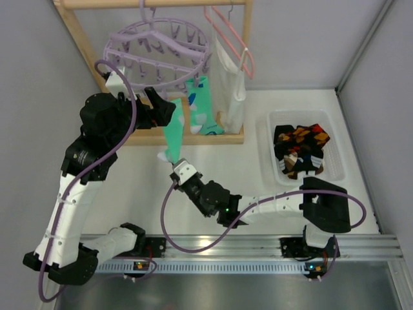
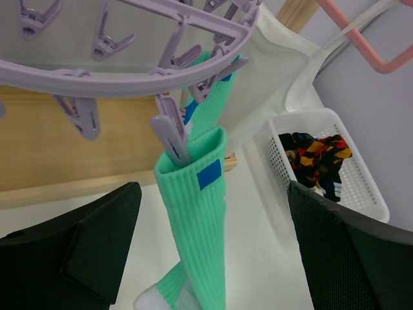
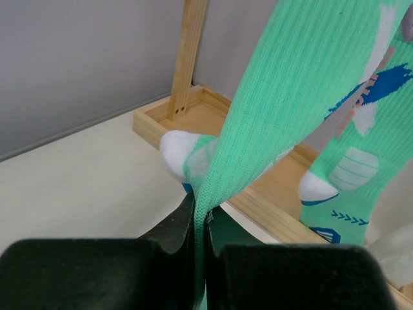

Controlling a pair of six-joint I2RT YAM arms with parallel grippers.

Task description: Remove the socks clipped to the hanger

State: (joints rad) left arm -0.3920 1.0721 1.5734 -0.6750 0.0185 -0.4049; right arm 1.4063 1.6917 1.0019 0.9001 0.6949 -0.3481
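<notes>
The lavender round hanger [image 1: 155, 51] hangs from the wooden rack's top bar. A mint sock [image 1: 174, 132] with blue marks hangs from one of its clips [image 2: 171, 135]. A second mint sock with blue marks [image 1: 203, 106] hangs behind it. My left gripper [image 1: 158, 106] is open beside the sock's cuff. In the left wrist view the sock [image 2: 200, 213] hangs between the wide-apart fingers [image 2: 97, 239] without touching them. My right gripper [image 1: 177, 169] is shut on the lower end of the mint sock [image 3: 290, 97], which runs taut up from the pinched fingers [image 3: 181, 226].
A white garment [image 1: 229, 84] on a pink wire hanger [image 1: 229, 35] hangs right of the socks. The rack's wooden base tray [image 3: 271, 194] lies under them. A white basket [image 1: 271, 161] at the right holds black, orange and red socks [image 1: 300, 145].
</notes>
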